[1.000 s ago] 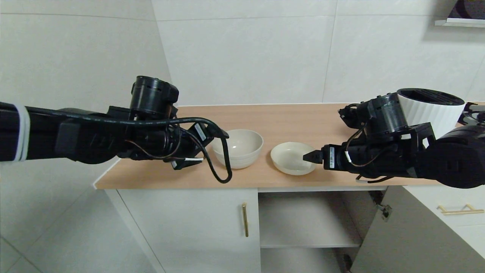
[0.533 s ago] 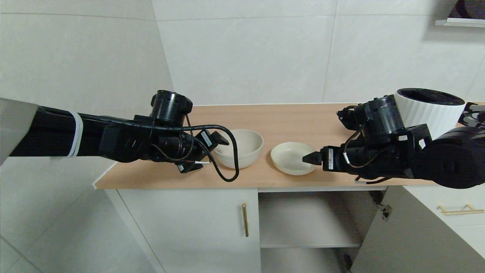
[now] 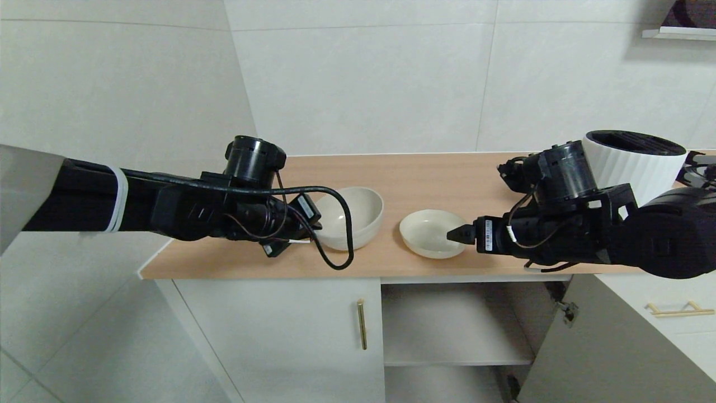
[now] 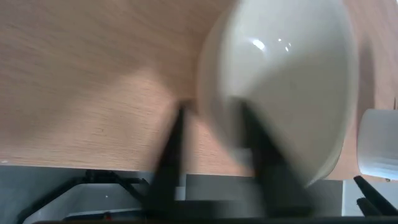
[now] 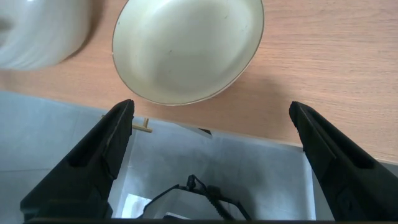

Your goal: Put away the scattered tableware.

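Note:
A deep cream bowl [image 3: 355, 215] sits tilted on the wooden counter [image 3: 425, 179], its mouth leaning toward my left arm. My left gripper [image 3: 312, 221] is closing on its left rim. The left wrist view shows the gripper [image 4: 211, 111] with one finger outside the wall and one inside the deep bowl [image 4: 292, 93]. A shallow cream bowl [image 3: 429, 232] rests flat to its right. My right gripper [image 3: 456, 233] is level with that bowl's right rim and open. In the right wrist view the gripper [image 5: 211, 107] has its fingers spread wide, and the shallow bowl [image 5: 186, 46] lies just beyond them.
A white ribbed canister [image 3: 637, 159] stands at the counter's back right. Below the counter the right cabinet is open, showing a shelf [image 3: 453, 327], with its door [image 3: 593, 347] swung out to the right. The left door has a brass handle [image 3: 361, 323].
My left arm moved right and down to the deep bowl and is closing on its rim, and the bowl has tipped. The right gripper and shallow bowl stayed almost still.

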